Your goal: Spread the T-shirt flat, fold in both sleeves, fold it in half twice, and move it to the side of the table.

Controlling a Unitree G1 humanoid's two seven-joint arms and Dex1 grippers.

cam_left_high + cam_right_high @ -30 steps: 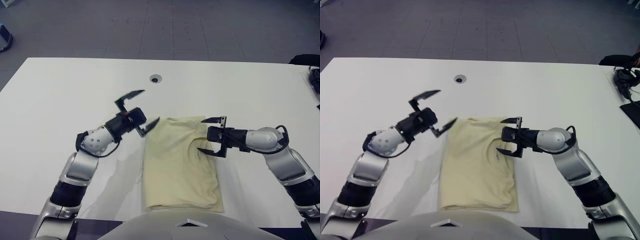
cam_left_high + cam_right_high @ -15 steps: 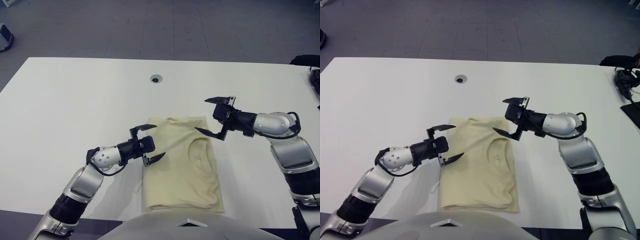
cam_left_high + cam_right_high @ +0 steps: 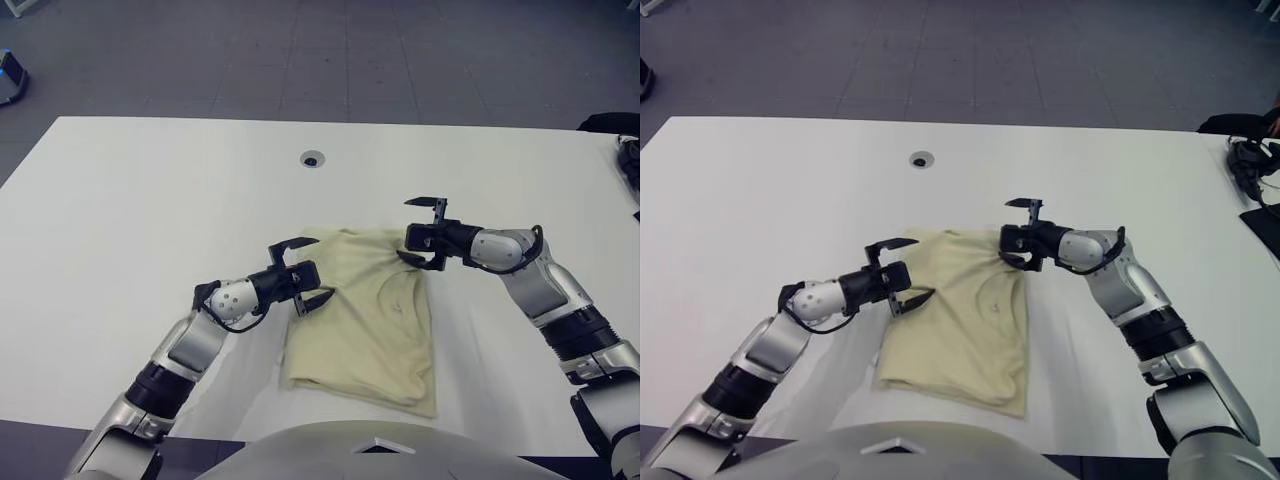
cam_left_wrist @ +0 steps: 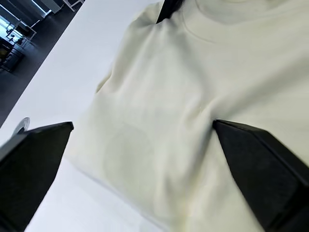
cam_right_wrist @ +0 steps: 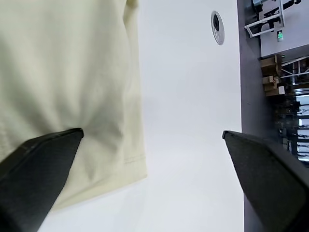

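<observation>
The white, smooth tabletop is stretching wide toward its left edge and far-left corner, and a small round cable hole is sitting out toward the far edge. The left gripper is resting at the left side edge of the T-shirt. Its dark, tapering fingers are spread apart with pale cloth showing between them and nothing pinched. The T-shirt is lying just right of the middle of the tabletop, close to the near edge. It is a soft, pale yellow knit folded into a long, narrow panel that is slanting so its near end leans toward the right. Its far end is bunching into shallow wrinkles between the two grippers. The curved neckline seam is facing up, and a tiny mark below it is too small to read. The right gripper is sitting at the shirt's far right corner, fingers parted. One is touching the cloth and the other is standing over the white surface beside it. Some black gear is lying at the right edge, well apart from the shirt.
</observation>
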